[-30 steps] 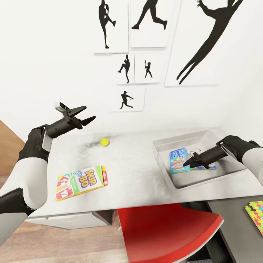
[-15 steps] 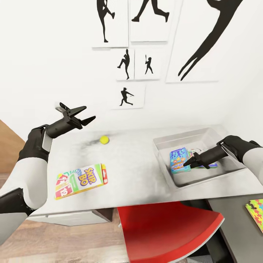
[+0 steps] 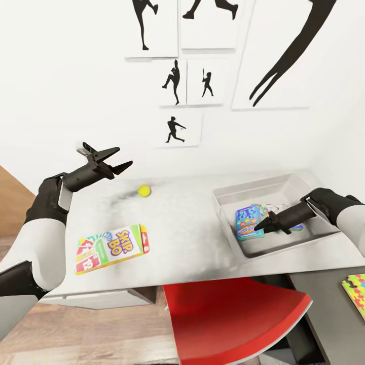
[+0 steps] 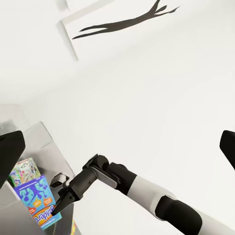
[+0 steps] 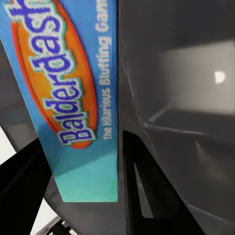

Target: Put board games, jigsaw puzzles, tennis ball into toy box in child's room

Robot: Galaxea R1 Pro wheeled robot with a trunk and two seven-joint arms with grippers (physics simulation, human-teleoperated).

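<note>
The toy box [image 3: 253, 186] sits at the right of the table [image 3: 192, 233]. In it lie the small blue board game [image 3: 247, 223] and, behind it, the pale green one [image 3: 267, 210]. My right gripper [image 3: 262, 227] holds the blue box [image 5: 63, 88] between its fingers. The SKIP-BO box [image 3: 112, 248] lies flat near the table's front left. At the back rests the tennis ball [image 3: 144, 190]. Above the table's back left, my left gripper [image 3: 117, 158] is open and empty. One jigsaw puzzle [image 3: 357, 292] lies on the lower side unit, cut by the view's edge.
A red chair [image 3: 233, 314] is pushed under the table's front edge. The wall close behind the table carries black silhouette pictures [image 3: 176, 130]. Wooden floor [image 3: 76, 329] shows at the lower left. The left wrist view looks across at my right arm [image 4: 132, 183] and the blue box [image 4: 36, 205].
The whole head view has shifted slightly, with the table and wall pictures sitting a little higher in the picture. Both grippers hold the same pose and state.
</note>
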